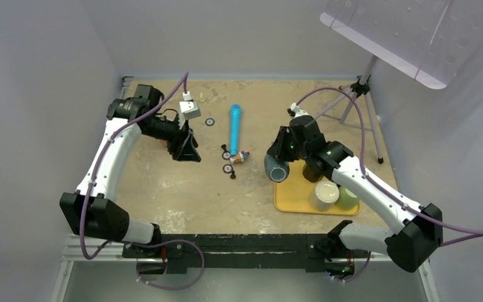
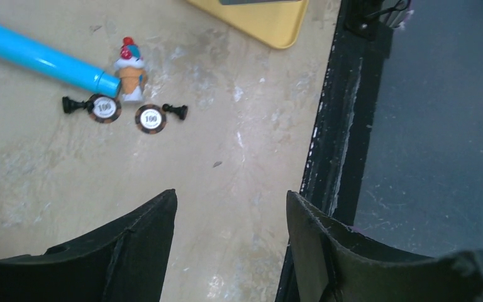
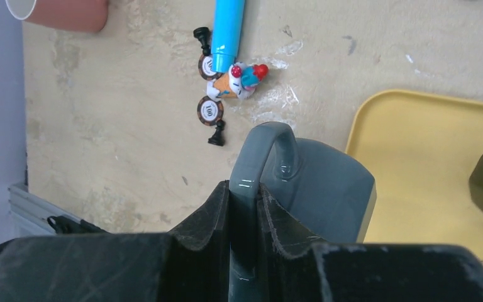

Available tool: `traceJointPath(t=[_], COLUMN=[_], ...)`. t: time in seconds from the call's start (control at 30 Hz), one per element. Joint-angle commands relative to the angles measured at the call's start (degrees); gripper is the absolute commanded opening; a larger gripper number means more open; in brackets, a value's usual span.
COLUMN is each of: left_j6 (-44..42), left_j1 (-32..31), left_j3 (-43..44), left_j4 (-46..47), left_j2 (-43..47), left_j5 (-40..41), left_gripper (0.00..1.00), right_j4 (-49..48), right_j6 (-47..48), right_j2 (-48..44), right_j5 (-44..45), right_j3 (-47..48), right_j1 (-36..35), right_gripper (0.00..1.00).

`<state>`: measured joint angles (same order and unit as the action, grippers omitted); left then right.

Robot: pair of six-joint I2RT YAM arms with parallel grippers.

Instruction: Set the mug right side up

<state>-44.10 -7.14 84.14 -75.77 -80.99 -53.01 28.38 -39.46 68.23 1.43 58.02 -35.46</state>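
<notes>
Nearest me, on the right side of the surface (image 1: pixel 182 195), sits a yellow tray (image 1: pixel 289 202). A cream cup (image 1: pixel 324 195) and a green cup (image 1: pixel 348 199) stand at its near right corner. At the tray's far left corner the grey-blue mug (image 3: pixel 327 189) is tipped on its side, base toward the near edge. It hangs in the air. My right tool (image 3: pixel 244 195) pinches its handle (image 3: pixel 261 141), fingers pressed against both sides. Around the middle lie two poker chips (image 2: pixel 150 118), two small black pieces (image 2: pixel 176 111), an ice-cream toy (image 2: pixel 130 70) and a blue tube (image 2: pixel 38 56) pointing to the far edge. Left of these, my left tool (image 2: pixel 231 201) hangs spread, holding nothing.
</notes>
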Motion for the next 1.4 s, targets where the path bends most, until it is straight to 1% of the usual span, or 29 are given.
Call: traceJointPath(t=[0.0, 0.07, 0.17, 0.2, 0.23, 0.27, 0.33, 0.43, 0.5, 0.57, 0.6, 0.63, 0.73, 0.87, 0.93, 1.03, 1.13, 1.23, 1.27, 1.3, 1.37], left_j6=[0.66, 0.81, 1.96, 3.18, 5.56, 10.18, 16.98, 27.68, 31.83, 35.71, 37.32, 37.08, 29.68, 23.99, 20.58, 16.33, 9.99, 4.58, 2.73, 0.85, -3.28], left_j1=[-1.23, -1.36, -1.77, -2.01, -2.31, -2.73, -4.06, -7.55, -9.19, -9.54, -9.56, -9.56, -9.88, -10.96, -11.71, -13.15, -14.66, -17.43, -18.19, -18.78, -19.50], left_j3=[2.37, 3.40, 5.17, 5.39, 5.51, 5.52, 5.54, 6.58, 7.71, 8.92, 9.65, 10.96, 14.39, 13.82, 13.78, 13.80, 14.04, 14.10, 14.24, 14.60, 16.68], left_j4=[-1.48, -2.37, -2.77, -1.90, 0.05, 3.09, 10.08, 25.90, 33.50, 40.25, 42.88, 43.09, 37.47, 34.93, 32.29, 27.55, 21.16, 14.62, 12.24, 9.59, 2.75], left_j2=[-1.00, -2.03, -4.43, -5.25, -6.20, -7.11, -8.93, -9.85, -9.64, -9.27, -9.28, -9.54, -10.22, -10.05, -10.10, -10.09, -9.83, -9.89, -10.50, -11.03, -12.83], left_j5=[-9.57, -12.46, -17.77, -19.55, -21.24, -22.72, -24.69, -22.61, -22.33, -24.77, -25.89, -26.70, -28.87, -29.67, -30.70, -30.64, -31.56, -29.17, -29.21, -29.74, -32.02], left_gripper=[0.68, 0.69, 0.82, 0.88, 0.94, 0.99, 1.00, 1.00, 1.00, 1.00, 1.00, 1.00, 1.00, 1.00, 1.00, 1.00, 1.00, 0.99, 0.97, 0.92, 0.76], right_j4=[-8.35, -12.56, -17.90, -19.64, -21.37, -23.49, -25.17, -27.74, -27.23, -27.50, -27.72, -27.31, -24.95, -26.71, -27.35, -27.82, -28.03, -29.59, -30.16, -30.82, -30.83], right_j6=[7.86, 9.34, 10.53, 10.26, 9.63, 8.87, 8.06, 7.85, 8.78, 9.89, 10.79, 12.10, 16.66, 18.91, 19.11, 19.32, 19.12, 19.29, 19.16, 19.02, 19.21], right_j2=[-2.27, -4.86, -8.78, -9.63, -10.15, -10.48, -10.28, -9.22, -8.00, -7.54, -7.43, -7.24, -7.62, -8.62, -8.46, -8.26, -8.30, -8.41, -8.41, -8.45, -8.32], right_j5=[-4.36, -8.46, -12.43, -13.50, -14.22, -14.90, -15.25, -16.32, -17.53, -20.49, -22.58, -24.76, -29.01, -37.47, -39.98, -41.85, -42.49, -42.52, -42.64, -42.67, -42.67], right_j3=[1.75, 1.78, 2.36, 2.39, 2.41, 2.51, 3.47, 4.88, 6.54, 7.50, 7.85, 8.42, 9.58, 9.54, 9.86, 10.22, 10.18, 10.19, 10.02, 9.89, 10.11], right_j1=[-0.15, -0.30, -0.48, -0.55, -0.61, -0.65, -0.78, -0.84, -0.95, -1.08, -1.04, -1.16, -1.73, -1.93, -2.14, -2.28, -2.61, -2.69, -2.83, -2.85, -2.86], right_gripper=[0.00, 0.00, 0.00, 0.00, 0.00, 0.00, 0.00, 0.00, 0.00, 0.00, 0.00, 0.00, 0.00, 0.00, 0.00, 0.00, 0.00, 0.00, 0.00, 0.00, 0.00])
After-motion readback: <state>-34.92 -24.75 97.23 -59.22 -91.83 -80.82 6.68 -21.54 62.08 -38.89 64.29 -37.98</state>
